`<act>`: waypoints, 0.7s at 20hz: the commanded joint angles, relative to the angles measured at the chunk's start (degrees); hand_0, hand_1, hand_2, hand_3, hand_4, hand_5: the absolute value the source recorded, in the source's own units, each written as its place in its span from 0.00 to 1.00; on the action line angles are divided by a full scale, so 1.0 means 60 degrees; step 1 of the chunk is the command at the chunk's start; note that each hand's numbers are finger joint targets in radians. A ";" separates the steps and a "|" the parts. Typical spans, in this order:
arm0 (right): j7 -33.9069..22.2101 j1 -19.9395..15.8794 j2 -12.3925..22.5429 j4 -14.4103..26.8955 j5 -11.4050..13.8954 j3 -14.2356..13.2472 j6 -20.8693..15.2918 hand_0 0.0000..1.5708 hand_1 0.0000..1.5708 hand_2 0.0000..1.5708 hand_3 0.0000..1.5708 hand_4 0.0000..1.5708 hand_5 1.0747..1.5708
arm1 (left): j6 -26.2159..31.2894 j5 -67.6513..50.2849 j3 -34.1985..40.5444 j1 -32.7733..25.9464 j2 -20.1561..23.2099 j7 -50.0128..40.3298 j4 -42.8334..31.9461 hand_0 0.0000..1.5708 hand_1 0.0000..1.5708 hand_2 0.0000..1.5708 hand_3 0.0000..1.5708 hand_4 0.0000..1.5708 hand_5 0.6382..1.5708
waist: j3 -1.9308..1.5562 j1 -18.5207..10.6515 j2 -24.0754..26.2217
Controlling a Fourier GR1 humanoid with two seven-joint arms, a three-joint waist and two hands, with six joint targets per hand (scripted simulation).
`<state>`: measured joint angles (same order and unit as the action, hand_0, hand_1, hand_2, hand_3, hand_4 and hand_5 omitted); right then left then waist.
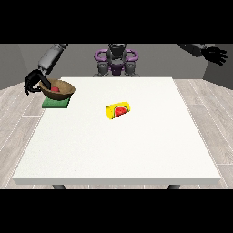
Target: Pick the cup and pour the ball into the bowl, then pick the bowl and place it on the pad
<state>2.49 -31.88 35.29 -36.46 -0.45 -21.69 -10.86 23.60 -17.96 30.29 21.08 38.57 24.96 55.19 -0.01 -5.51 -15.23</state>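
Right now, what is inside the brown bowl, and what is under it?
Inside the brown bowl lies a red ball. Under it is the green pad; the bowl covers part of the pad's top.

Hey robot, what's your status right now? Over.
Robot hand at view's left curled on the bowl rim; bowl just above green pad, red ball inside. Other robot hand raised, open. Cup lying mid-table, nothing blocking.
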 commanded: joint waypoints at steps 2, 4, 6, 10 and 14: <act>-0.0297 -0.0251 0.0249 0.0557 -0.0021 -0.0029 0.0291 0.54 0.54 0.56 0.70 0.00 0.88 | -0.0045 -0.0016 0.0027 0.0043 0.0039 0.0119 -0.0192 0.00 0.00 0.00 0.00 0.75 0.98 | -0.0001 0.0001 -0.0008; -0.0113 -0.0507 0.0430 0.0803 -0.0069 -0.0100 0.0512 0.27 0.27 0.36 0.58 0.00 0.89 | -0.0405 -0.0049 -0.0047 0.0366 0.0097 -0.0353 0.0201 0.00 0.00 0.00 0.00 0.75 0.98 | -0.0007 0.0086 -0.0087; -0.0549 -0.0677 -0.0048 0.0338 -0.0031 0.0180 0.0348 0.00 0.00 0.27 0.41 0.00 0.78 | 0.0011 0.0112 -0.0004 0.0351 0.0210 0.0422 -0.0686 0.00 0.00 0.00 0.00 0.75 0.98 | 0.0004 0.0124 -0.0067; -0.0472 -0.0563 0.0505 0.1312 -0.0005 0.0005 0.0790 0.00 0.00 0.00 0.08 0.00 0.59 | -0.0554 0.0140 -0.0764 0.0072 -0.0507 -0.1061 0.1135 0.00 0.00 0.00 0.00 0.69 1.00 | -0.0018 -0.0133 0.0809; -0.1840 -0.1098 0.0824 0.1096 0.0320 0.0489 0.1089 0.00 0.00 0.00 0.00 0.00 0.57 | -0.1208 0.0427 -0.1867 0.0217 -0.1776 -0.2331 0.1668 0.00 0.00 0.00 0.00 0.57 0.99 | -0.0008 -0.0121 0.2449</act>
<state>-3.60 -36.39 38.44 -30.03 0.33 -20.41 -6.26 19.31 -16.33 23.18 22.08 32.38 16.90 61.98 -0.12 -5.97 -7.02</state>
